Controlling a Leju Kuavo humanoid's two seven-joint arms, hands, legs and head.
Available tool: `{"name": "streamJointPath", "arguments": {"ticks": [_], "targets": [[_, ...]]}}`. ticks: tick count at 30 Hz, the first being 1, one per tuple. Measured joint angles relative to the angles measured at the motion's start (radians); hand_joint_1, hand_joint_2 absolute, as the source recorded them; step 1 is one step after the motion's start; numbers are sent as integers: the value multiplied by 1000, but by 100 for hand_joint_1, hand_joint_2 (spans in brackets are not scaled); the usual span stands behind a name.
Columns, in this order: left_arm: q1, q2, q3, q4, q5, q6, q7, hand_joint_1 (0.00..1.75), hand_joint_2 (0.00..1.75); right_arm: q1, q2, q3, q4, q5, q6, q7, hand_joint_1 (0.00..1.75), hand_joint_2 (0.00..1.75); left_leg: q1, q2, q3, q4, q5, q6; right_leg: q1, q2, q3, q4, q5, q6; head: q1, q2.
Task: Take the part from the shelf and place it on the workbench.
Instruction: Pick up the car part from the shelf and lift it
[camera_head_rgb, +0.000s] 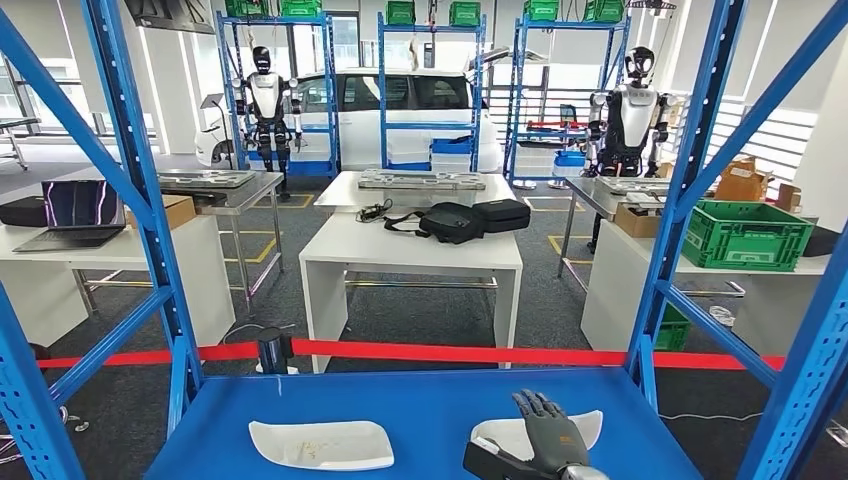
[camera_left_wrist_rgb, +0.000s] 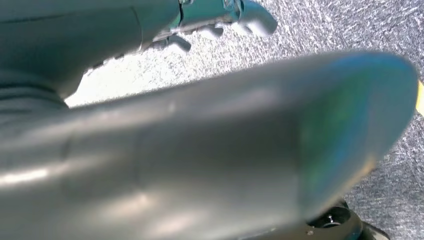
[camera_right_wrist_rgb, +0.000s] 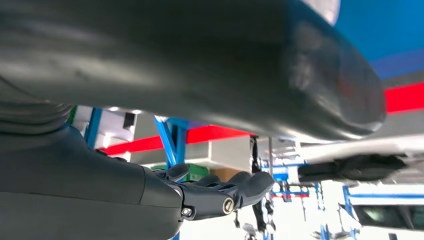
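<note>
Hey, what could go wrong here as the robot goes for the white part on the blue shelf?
1. The right robot hand lies flat over the right-hand flat white part, fingers not visibly around it, so a lift might slip.
2. That part sits near the front edge of the blue metal shelf and could be nudged off.

Two white parts, left and right, lie flat on the blue shelf.

Blue shelf carries two white parts: left part, right part.
</note>
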Motion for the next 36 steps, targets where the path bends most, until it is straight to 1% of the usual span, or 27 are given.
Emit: {"name": "streamJointPath", "arguments": {"ticks": [1,2,3,4,5,6,7,9,10,11,12,13,14,15,16,17,18,19,20,21,22,24,26,29,31,36], "targets": [[1,0,0,0,-1,-1,0,0,0,2,0,0,1,0,0,-2,0,0,2,-1,2,3,-4,-4,-2,-1,7,-24,25,1,0,0],[1,-1,0,0,-2,-1,-1,0,0,2,0,0,1,0,0,-4,0,0,5,-1,4,7,-9,-10,-5,-2,33,-83,63,3,0,0],[1,0,0,0,-2,-1,-2,0,0,2,1,0,1,0,0,-6,0,0,7,-2,5,12,-15,-18,-6,-3,65,-151,90,4,1,0],[0,1,0,0,-3,-1,-2,0,0,1,2,0,1,0,0,-8,0,0,7,-2,6,18,-21,-26,-6,-2,93,-206,108,2,1,0],[-1,2,0,0,-3,-1,-3,0,0,1,4,0,1,0,0,-10,0,0,7,-3,6,23,-26,-35,-5,-1,110,-240,113,-3,0,0],[-1,3,0,0,-4,-1,-3,0,0,3,5,1,1,1,-1,-11,0,0,6,-3,6,23,-28,-42,-2,0,116,-251,107,-9,0,0],[-2,3,0,0,-4,-1,-3,0,0,5,7,1,1,1,-1,-12,0,44,6,-3,8,22,-30,-49,1,2,117,-251,106,-19,-1,0],[-1,3,0,-1,-4,-1,-3,0,0,7,9,1,0,1,-1,-13,0,131,8,-2,8,24,-36,-60,0,3,124,-253,103,-35,-2,0],[-2,2,0,-1,-4,-1,-3,0,0,7,10,1,-1,1,-2,-15,0,175,9,-1,-1,46,-47,-64,-2,3,130,-255,101,-43,-3,0],[-2,2,0,-2,-4,-1,-3,0,0,8,11,1,-1,1,-2,-17,0,175,9,0,-22,88,-66,-67,-3,2,138,-257,98,-50,-5,0],[-3,2,0,-2,-5,-1,-3,0,0,9,12,1,-1,1,-2,-18,0,175,9,2,-53,150,-88,-69,-2,1,145,-257,94,-56,-6,0],[-3,1,0,-2,-5,-1,-4,0,0,12,12,1,-1,1,-1,-20,0,175,9,2,-93,219,-110,-70,0,1,151,-257,90,-61,-7,0],[-2,1,0,-2,-6,-1,-4,0,0,16,12,1,-1,1,1,-24,0,175,8,2,-130,276,-121,-70,3,0,157,-257,85,-64,-7,0],[-1,2,0,-1,-7,-1,-4,0,0,20,13,1,-1,1,2,-28,0,175,8,2,-155,304,-114,-68,5,1,163,-257,79,-66,-8,0],[0,2,0,-1,-7,-2,-4,0,0,23,13,2,-1,1,4,-33,0,175,6,2,-160,291,-86,-65,6,2,170,-257,73,-66,-8,0],[0,2,0,-1,-7,-2,-4,0,0,25,15,4,-1,0,8,-38,0,175,5,2,-146,241,-43,-60,7,4,179,-257,66,-65,-8,0],[0,2,0,-1,-8,-3,-4,0,0,27,17,8,-1,-1,13,-44,0,175,3,2,-122,172,0,-54,7,5,187,-257,59,-62,-8,0],[-1,2,0,0,-10,-5,-4,0,0,29,20,13,-1,-2,21,-50,0,175,-1,2,-95,110,30,-49,8,7,193,-256,52,-58,-8,0],[-2,2,0,0,-13,-7,-4,0,0,31,22,19,-2,-5,30,-56,0,175,-3,2,-74,64,42,-44,10,8,196,-256,47,-54,-8,0],[-4,2,0,0,-16,-9,-4,0,0,35,24,25,-3,-8,39,-60,0,175,-4,2,-61,40,42,-44,12,9,196,-255,44,-51,-8,0],[-5,1,0,0,-18,-11,-3,0,0,38,25,30,-4,-10,47,-64,0,175,-4,1,-55,33,37,-44,15,9,195,-254,43,-50,-7,0],[-6,0,0,0,-20,-12,-3,0,0,42,25,33,-5,-11,52,-66,0,175,-2,0,-54,28,37,-48,17,9,194,-253,42,-51,-4,0],[-6,0,0,-1,-20,-12,-3,0,0,43,25,34,-5,-12,53,-66,0,175,-2,0,-54,28,36,-48,17,9,194,-254,42,-51,-5,0],[-5,0,1,-1,-21,-12,-4,0,0,58,26,56,-6,-25,70,-71,0,175,-4,-4,-54,28,30,-41,16,5,203,-268,42,-52,-4,0],[-5,0,2,-1,-21,-12,-4,0,0,64,27,74,-6,-35,88,-70,0,175,-4,-6,-54,28,27,-36,16,3,207,-276,43,-49,-3,0],[-5,0,2,-1,-22,-12,-4,0,0,69,31,98,-5,-48,115,-65,0,175,-5,-6,-53,28,28,-33,15,3,207,-279,44,-40,-3,0]]}}
